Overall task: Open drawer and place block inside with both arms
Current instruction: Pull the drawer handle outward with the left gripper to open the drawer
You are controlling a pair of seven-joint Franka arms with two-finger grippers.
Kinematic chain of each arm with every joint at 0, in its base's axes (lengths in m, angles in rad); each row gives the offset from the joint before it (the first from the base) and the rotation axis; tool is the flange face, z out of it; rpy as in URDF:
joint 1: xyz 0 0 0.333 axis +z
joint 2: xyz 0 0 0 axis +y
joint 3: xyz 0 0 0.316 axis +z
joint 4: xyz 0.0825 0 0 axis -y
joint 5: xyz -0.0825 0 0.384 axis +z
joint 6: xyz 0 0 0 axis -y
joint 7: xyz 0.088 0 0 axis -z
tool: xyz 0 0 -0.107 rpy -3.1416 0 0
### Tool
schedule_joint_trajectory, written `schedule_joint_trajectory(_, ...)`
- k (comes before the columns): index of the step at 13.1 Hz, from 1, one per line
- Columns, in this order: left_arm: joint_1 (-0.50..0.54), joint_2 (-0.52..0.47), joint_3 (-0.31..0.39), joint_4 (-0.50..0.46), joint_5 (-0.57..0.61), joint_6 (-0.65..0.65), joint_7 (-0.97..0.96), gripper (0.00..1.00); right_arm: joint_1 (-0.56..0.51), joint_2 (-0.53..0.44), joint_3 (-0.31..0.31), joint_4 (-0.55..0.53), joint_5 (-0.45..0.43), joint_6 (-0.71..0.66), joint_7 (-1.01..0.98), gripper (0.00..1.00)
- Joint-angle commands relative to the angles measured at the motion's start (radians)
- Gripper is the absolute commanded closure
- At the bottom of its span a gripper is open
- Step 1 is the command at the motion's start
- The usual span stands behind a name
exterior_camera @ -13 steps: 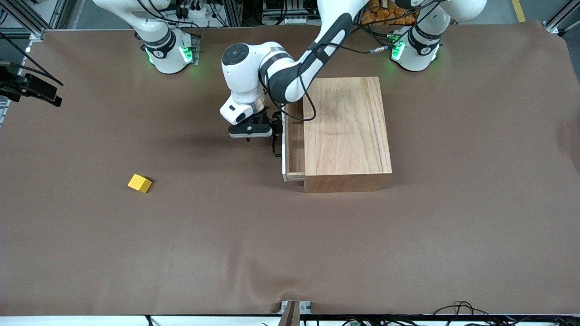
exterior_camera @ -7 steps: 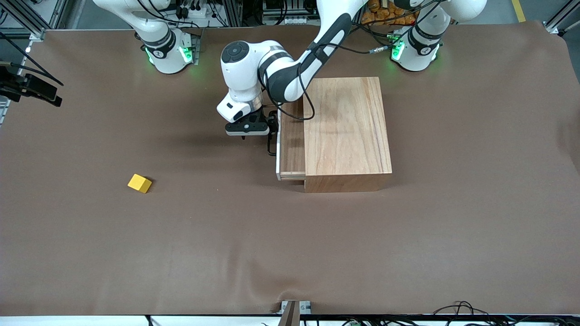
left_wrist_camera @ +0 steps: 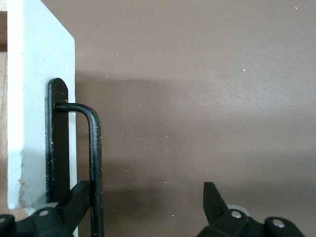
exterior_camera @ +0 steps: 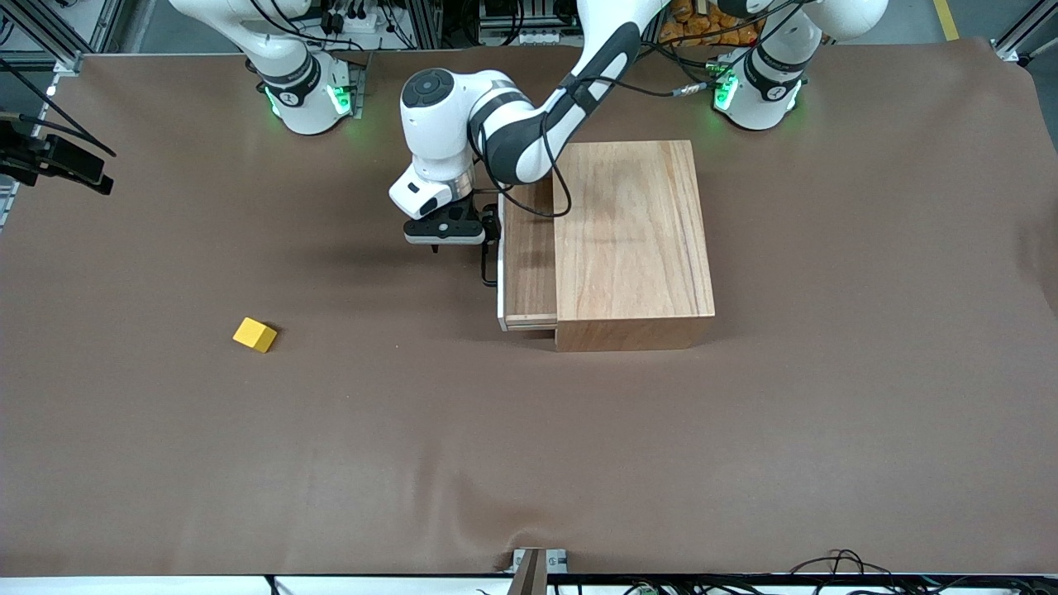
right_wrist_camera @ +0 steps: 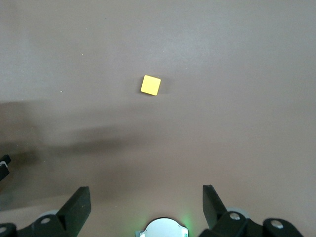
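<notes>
The wooden cabinet [exterior_camera: 632,240] stands toward the left arm's end of the table. Its drawer [exterior_camera: 529,256] is pulled partly out, with the white front panel [left_wrist_camera: 29,98] facing the right arm's end. My left gripper [exterior_camera: 453,234] [left_wrist_camera: 145,197] is open in front of the drawer. One finger [left_wrist_camera: 79,200] is hooked between the panel and the black wire handle [left_wrist_camera: 94,148]. The yellow block [exterior_camera: 254,335] [right_wrist_camera: 150,85] lies on the mat toward the right arm's end, nearer the front camera. My right gripper [right_wrist_camera: 145,202] hangs open high over the mat, the block well ahead of it.
A brown mat [exterior_camera: 529,463] covers the whole table. The two arm bases [exterior_camera: 306,91] [exterior_camera: 756,87] glow green along the edge farthest from the front camera. My black right gripper [exterior_camera: 50,161] juts in at the right arm's end.
The drawer has slid farther out of the cabinet toward the right arm's end, and my left gripper has moved with the handle. The block and the right arm have not moved.
</notes>
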Motion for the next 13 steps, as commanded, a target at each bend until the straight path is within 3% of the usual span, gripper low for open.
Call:
schedule_joint_trajectory(1,-0.004,0.047,0.002,0.043,-0.019,0.037,-0.014,0.0,-0.022,-0.019,0.012,-0.019,0.014,0.001,0.001,0.0)
schedule_joint_trajectory(10,0.0,0.06,0.002,0.098,-0.074,0.074,-0.019,0.0,-0.022,-0.018,0.011,-0.014,0.014,0.002,0.001,0.0)
schedule_joint_trajectory(13,0.0,0.05,0.005,0.104,-0.074,0.06,-0.025,0.0,-0.03,0.027,0.009,-0.01,0.007,0.013,-0.002,0.0)
